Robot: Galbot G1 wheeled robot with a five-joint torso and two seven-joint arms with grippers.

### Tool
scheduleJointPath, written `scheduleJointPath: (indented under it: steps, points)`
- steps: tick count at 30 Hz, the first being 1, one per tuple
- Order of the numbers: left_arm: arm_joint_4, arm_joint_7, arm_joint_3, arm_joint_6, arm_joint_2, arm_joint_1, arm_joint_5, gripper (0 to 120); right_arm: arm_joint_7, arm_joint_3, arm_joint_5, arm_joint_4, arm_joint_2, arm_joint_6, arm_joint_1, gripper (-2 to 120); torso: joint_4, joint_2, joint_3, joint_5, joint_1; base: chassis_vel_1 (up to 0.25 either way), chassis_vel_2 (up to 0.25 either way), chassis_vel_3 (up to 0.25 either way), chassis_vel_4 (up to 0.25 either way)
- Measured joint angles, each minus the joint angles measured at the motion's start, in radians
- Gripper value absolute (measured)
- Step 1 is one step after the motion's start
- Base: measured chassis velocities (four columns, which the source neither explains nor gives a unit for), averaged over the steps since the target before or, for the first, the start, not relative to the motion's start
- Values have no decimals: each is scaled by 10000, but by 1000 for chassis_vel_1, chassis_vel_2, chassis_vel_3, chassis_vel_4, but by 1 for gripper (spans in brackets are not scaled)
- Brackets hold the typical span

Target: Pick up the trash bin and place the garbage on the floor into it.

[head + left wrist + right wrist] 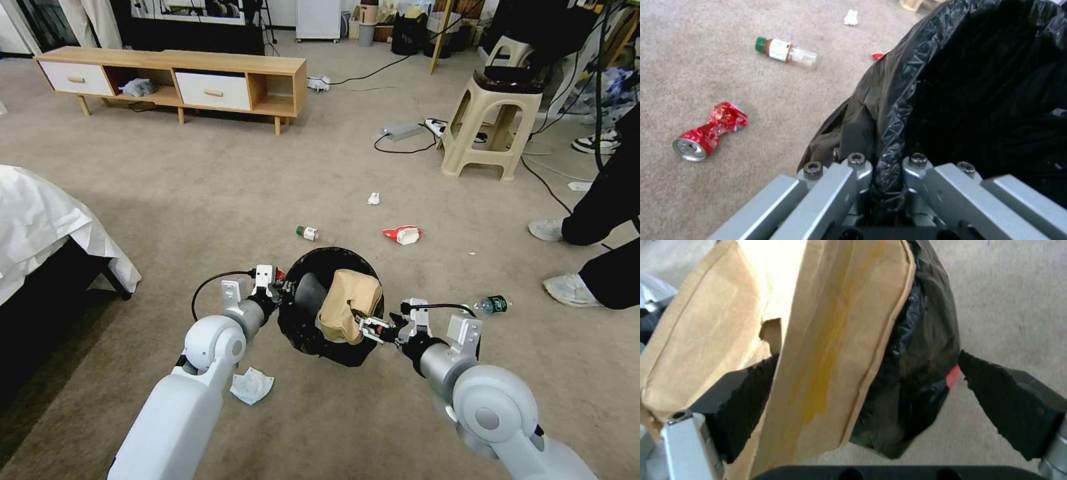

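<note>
Trash bin (pixel 303 313), small, round, lined with crinkled glossy black plastic bag | held off beige carpet floor (pixel 200 200), rim clamped in closed left hand (pixel 887 166) | crumpled brown paper bag (pixel 347 303) sits half over rim, between spread fingers of open right hand (pixel 373 328) | advice: keep bin level, nudge paper fully inside before withdrawing.

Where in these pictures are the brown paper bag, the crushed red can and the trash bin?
brown paper bag (pixel 347 303): head view, on its creased middle, sitting in the bin.
crushed red can (pixel 711 130): left wrist view, on its pinched waist, lying on carpet.
trash bin (pixel 303 267): head view, on the bag-lined rim.
</note>
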Motion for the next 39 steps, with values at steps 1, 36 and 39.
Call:
scheduleJointPath:
  steps: [1, 36, 39]
  points:
    - [0, 0, 0, 0, 0, 0, 0, 0, 0, 0, 0, 0, 0, 0, 0, 100, 0, 0, 0, 0, 0, 0, 0, 0, 0]
    - [83, 8, -158, 11, 5, -14, -103, 0, -523, 1059, -742, 1067, -114, 363, 131, 100, 0, 2, 0, 0, 0, 0, 0, 0, 0]
    - [-6, -37, -238, 51, 14, 52, -205, 0, -630, 1207, -842, 1133, -136, 427, 150, 100, 0, 2, 0, 0, 0, 0, 0, 0, 0]
